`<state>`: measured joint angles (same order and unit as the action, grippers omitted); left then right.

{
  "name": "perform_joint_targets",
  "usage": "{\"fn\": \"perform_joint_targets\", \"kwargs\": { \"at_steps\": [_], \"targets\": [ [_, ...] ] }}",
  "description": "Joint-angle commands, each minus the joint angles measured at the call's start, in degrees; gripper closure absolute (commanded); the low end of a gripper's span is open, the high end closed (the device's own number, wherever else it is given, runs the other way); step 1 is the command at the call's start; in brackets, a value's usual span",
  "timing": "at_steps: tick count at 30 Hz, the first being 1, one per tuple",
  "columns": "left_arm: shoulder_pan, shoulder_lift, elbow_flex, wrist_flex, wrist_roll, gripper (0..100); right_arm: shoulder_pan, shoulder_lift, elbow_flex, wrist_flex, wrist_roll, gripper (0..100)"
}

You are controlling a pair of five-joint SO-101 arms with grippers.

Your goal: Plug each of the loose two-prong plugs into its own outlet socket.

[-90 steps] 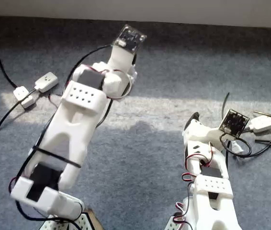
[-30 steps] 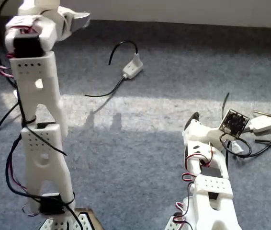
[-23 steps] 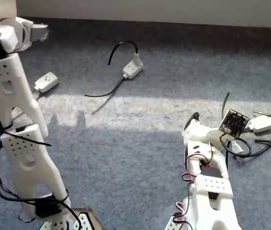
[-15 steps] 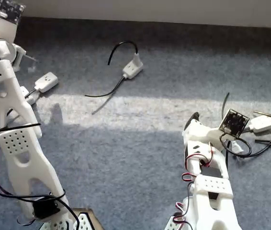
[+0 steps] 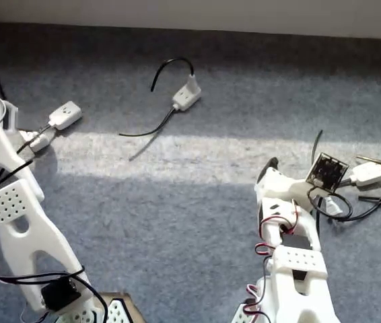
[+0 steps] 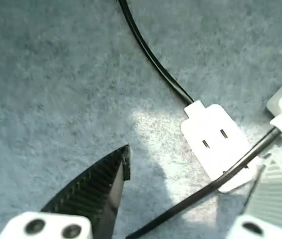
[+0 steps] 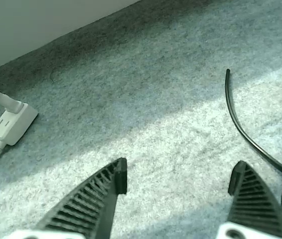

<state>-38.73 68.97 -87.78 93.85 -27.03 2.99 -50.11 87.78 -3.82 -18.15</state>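
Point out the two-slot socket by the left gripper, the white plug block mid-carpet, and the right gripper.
two-slot socket [image 6: 214, 139], left wrist view, its slotted face.
white plug block [image 5: 186, 98], high view, middle of its body.
right gripper [image 7: 181, 175], right wrist view, midway between its open fingertips.

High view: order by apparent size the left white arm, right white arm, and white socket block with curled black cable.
Left white arm, largest.
Right white arm, though partly cut off.
White socket block, smallest by far.

Far left: socket [image 6: 215, 144], connector [image 5: 64, 115] just beside. Centre-back: 2nd socket [image 5: 186, 96]. Far right: plug cluster [image 5: 369, 173].
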Motion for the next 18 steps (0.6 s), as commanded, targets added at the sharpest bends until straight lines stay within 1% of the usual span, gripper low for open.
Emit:
{"fn": "perform_joint_targets", "kwargs": {
  "at_steps": [1, 7, 18],
  "targets": [
    [0.13, 0.92, -0.40, 1.41, 8.70, 62, -0.66, -0.13, -0.57, 0.04, 0.79, 67.4],
    [1.63, 3.30, -0.31, 1.58, 24.00, 62, -0.66, -0.13, -0.57, 0.04, 0.79, 67.4],
    [1.71, 4.00, -0.13, 1.23, 47.65, 62, -0.66, -0.13, -0.57, 0.04, 0.79, 67.4]
  ]
}}
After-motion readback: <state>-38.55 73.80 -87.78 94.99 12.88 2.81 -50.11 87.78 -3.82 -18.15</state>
